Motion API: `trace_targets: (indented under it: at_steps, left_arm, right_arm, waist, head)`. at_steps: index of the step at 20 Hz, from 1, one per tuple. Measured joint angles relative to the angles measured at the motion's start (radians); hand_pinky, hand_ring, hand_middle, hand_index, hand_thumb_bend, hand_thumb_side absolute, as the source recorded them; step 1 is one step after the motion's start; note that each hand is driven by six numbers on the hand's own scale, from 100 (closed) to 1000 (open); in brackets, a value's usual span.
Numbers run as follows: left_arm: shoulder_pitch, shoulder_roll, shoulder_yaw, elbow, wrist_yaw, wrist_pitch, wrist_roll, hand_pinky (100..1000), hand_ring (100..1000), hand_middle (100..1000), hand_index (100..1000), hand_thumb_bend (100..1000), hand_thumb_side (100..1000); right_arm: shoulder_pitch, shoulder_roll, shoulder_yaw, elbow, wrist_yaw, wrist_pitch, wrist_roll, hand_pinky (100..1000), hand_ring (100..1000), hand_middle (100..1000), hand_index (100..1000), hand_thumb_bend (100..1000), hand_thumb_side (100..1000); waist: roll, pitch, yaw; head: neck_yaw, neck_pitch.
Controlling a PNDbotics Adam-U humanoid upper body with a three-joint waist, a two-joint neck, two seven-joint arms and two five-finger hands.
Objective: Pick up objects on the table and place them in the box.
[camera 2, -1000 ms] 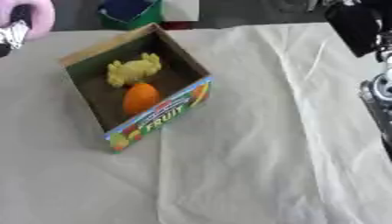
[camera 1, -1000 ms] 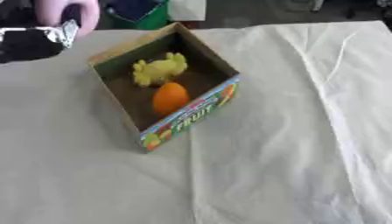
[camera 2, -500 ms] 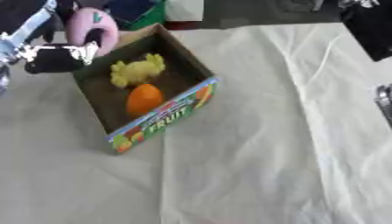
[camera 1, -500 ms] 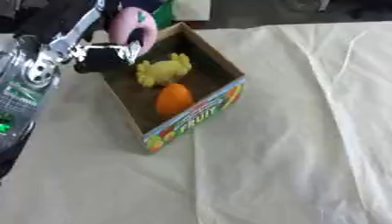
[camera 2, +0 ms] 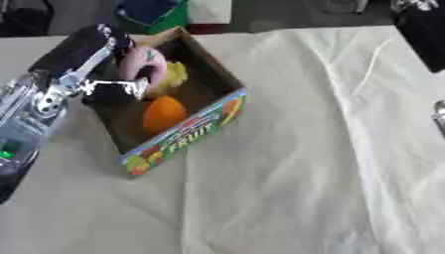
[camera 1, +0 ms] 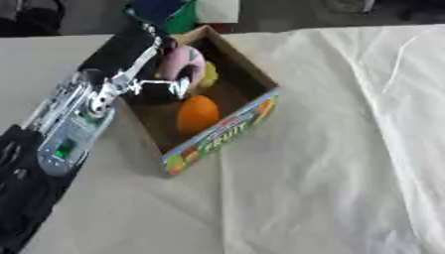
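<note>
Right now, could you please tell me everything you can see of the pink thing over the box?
The pink thing is a rounded ring, like a doughnut, with a dark hole near its middle. It looks soft and matt. The left hand holds it, fingers curled round its lower edge, over the open box, just above the yellow thing and behind the orange.

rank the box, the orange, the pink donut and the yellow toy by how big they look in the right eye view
1. Fruit box
2. Pink donut and orange: they look about alike, too close to rank
3. Yellow toy: smallest showing, but the donut partly hides it
</note>
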Motion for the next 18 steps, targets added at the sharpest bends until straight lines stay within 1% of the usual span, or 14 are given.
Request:
trace_targets:
  at_steps: [1,2,3,4,5,6,8,9,10,11,13,14,17,18]
  left_arm:
    - [0.000,-0.004,-0.007,0.012,-0.025,-0.012,-0.002,442,628,575,722,100,179]
    - [0.001,-0.008,-0.013,0.024,-0.056,-0.025,-0.008,498,677,627,781,100,204]
    - [0.002,-0.011,-0.019,0.034,-0.089,-0.037,-0.016,520,699,654,809,100,241]
    - [0.002,-0.011,-0.023,0.044,-0.122,-0.049,-0.027,569,749,709,855,125,323]
    - [0.002,-0.011,-0.024,0.051,-0.155,-0.058,-0.039,596,776,738,877,164,375]
    - [0.003,-0.011,-0.026,0.058,-0.185,-0.065,-0.055,629,808,770,904,217,446]
    - [0.005,-0.014,-0.027,0.068,-0.237,-0.069,-0.093,691,869,829,943,369,641]
    - [0.006,-0.015,-0.027,0.070,-0.259,-0.067,-0.112,709,884,842,951,419,693]
    - [0.006,-0.015,-0.026,0.071,-0.279,-0.064,-0.130,762,920,871,969,583,837]
    - [0.006,-0.017,-0.024,0.073,-0.295,-0.058,-0.146,788,939,885,977,692,909]
    - [0.006,-0.018,-0.020,0.074,-0.322,-0.045,-0.173,820,965,907,982,824,969]
    - [0.006,-0.018,-0.019,0.074,-0.333,-0.037,-0.184,821,967,912,982,846,1000]
    - [0.006,-0.018,-0.006,0.067,-0.344,-0.012,-0.207,806,960,905,973,940,1000]
    - [0.007,-0.018,-0.001,0.060,-0.341,-0.003,-0.210,796,956,901,970,944,1000]
  right_arm:
    - [-0.002,0.001,0.000,0.000,0.000,0.000,0.000,696,724,598,762,100,719]
    - [-0.002,0.003,0.000,0.000,0.000,0.000,0.001,696,725,598,762,100,720]
    - [-0.002,0.004,0.000,0.000,0.000,0.000,0.001,696,725,598,762,100,720]
    - [-0.002,0.005,0.001,0.000,0.000,0.000,0.001,695,725,598,762,100,720]
    - [-0.002,0.005,0.002,0.000,0.000,-0.001,0.001,695,725,598,762,100,721]
    - [-0.002,0.005,0.002,0.000,0.000,-0.001,0.002,695,725,598,762,100,721]
    - [-0.002,0.005,0.002,0.000,0.000,-0.001,0.002,695,725,598,762,100,721]
    - [-0.002,0.005,0.002,0.000,-0.001,-0.001,0.002,695,725,598,762,100,721]
    - [-0.002,0.005,0.002,0.000,-0.001,-0.001,0.002,695,725,598,762,100,722]
    - [-0.002,0.005,0.002,0.000,-0.001,-0.001,0.002,695,725,598,762,100,722]
    - [-0.002,0.005,0.003,0.000,-0.001,-0.001,0.002,695,725,598,762,100,721]
    - [-0.002,0.005,0.003,0.000,-0.001,-0.001,0.002,696,725,598,762,100,721]
    - [-0.002,0.005,0.003,0.000,-0.001,-0.001,0.002,695,725,598,761,100,722]
    - [-0.002,0.005,0.003,0.000,-0.001,-0.001,0.002,695,725,598,761,100,721]
  waist:
    - [0.000,0.000,0.001]
    - [0.000,0.000,0.002]
    - [0.000,0.000,0.004]
    - [0.000,0.000,0.005]
    - [-0.001,0.000,0.006]
    - [-0.001,0.000,0.006]
    - [-0.001,0.000,0.005]
    - [-0.001,0.000,0.005]
    - [-0.001,0.000,0.006]
    - [-0.001,0.000,0.006]
    - [-0.001,0.000,0.007]
    - [-0.001,0.000,0.007]
    - [-0.001,0.000,0.010]
    - [-0.001,0.000,0.013]
  head:
    - [0.000,0.000]
    - [0.000,0.000]
    - [0.000,0.000]
    - [0.000,0.000]
    - [0.000,0.000]
    - [0.000,0.000]
    - [0.000,0.000]
    - [0.000,0.000]
    - [0.000,0.000]
    - [0.000,0.000]
    - [0.000,0.000]
    - [0.000,0.000]
    - [0.000,0.001]
    - [0.001,0.002]
